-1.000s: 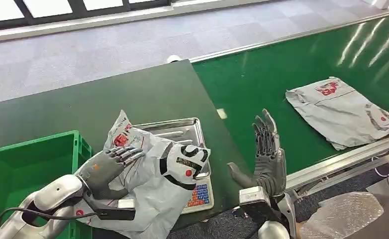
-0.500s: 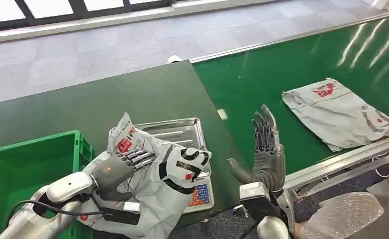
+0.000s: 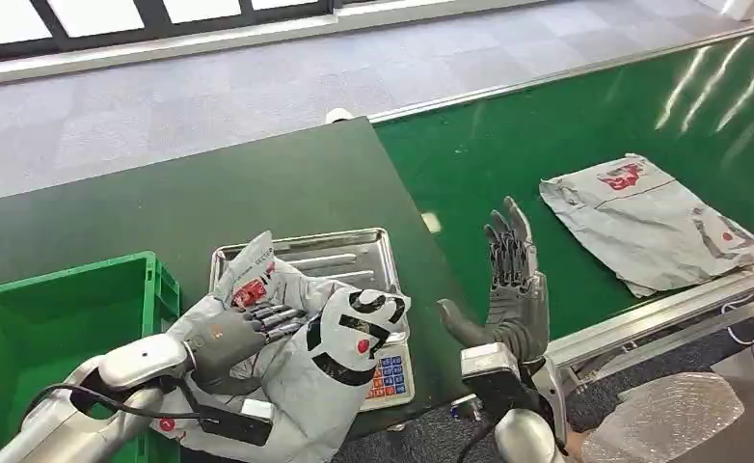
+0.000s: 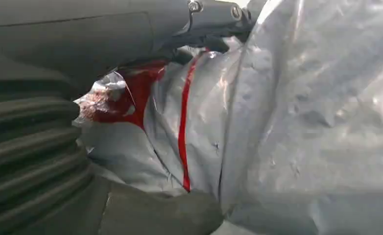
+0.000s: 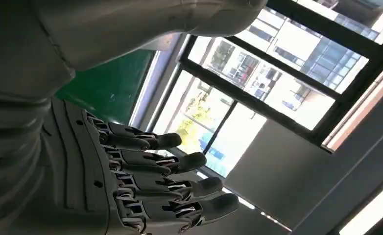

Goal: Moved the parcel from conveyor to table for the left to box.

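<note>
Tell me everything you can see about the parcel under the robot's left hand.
The parcel is a grey plastic mailer bag, crumpled and glossy, with red printing, a red stripe and a black-and-white patch with a red dot. It lies draped over the steel-topped scale on the dark green table, one end overhanging the near edge, beside the green crate. The left hand rests on top, fingers spread across it.

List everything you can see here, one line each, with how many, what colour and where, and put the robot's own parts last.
parcel: one, grey with red and black print, lying over the scale on the table
second parcel: one, grey with red print, flat on the conveyor
scale: one, steel pan, keypad at its front, on the table
crate: one, green, at the table's left end
table: one, dark green
conveyor: one, green belt, right of the table
left hand: one, grey, gripping the parcel
right hand: one, grey, raised, fingers apart, holding nothing
</note>
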### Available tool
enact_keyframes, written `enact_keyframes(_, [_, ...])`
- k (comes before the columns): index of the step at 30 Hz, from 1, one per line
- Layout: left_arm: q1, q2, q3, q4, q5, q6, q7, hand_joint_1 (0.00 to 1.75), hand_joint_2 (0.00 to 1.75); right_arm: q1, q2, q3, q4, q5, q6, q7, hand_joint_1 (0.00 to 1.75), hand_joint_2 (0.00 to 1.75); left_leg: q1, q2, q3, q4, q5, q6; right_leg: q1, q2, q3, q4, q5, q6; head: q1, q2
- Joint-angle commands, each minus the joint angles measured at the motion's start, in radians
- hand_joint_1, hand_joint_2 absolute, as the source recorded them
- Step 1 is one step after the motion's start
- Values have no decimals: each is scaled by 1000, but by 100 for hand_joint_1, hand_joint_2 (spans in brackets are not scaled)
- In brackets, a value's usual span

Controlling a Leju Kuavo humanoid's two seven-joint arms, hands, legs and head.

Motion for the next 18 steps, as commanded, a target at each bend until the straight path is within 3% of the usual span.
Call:
enact_keyframes(1, [-41, 35, -83, 14, 7, 47, 33, 175, 175, -29, -14, 14, 75, 1, -8, 0, 0, 175, 1, 0, -2, 0, 1, 0, 0, 2, -2, -1, 2, 0, 0, 0])
enact_keyframes(5, [4, 43, 12, -88, -81, 259, 107, 175, 175, 7, 0, -4, 40, 2, -4, -11, 0, 175, 1, 0, -5, -1, 4, 2, 1, 1, -4, -3, 5, 1, 0, 0])
enact_keyframes(14, [123, 111, 183, -328, -149, 292, 165, 175, 175, 50, 14, -24, -3, 6, 3, -12, 0, 175, 0, 1, -4, 0, 2, 0, 0, 3, -6, 0, 4, 0, 0, 0])
enact_keyframes(18, [138, 106, 195, -356, -161, 289, 168, 175, 175, 52, 17, -28, -13, 8, 6, -10, 0, 175, 0, 1, -7, 0, 2, 0, 0, 3, -9, 0, 4, 0, 0, 0])
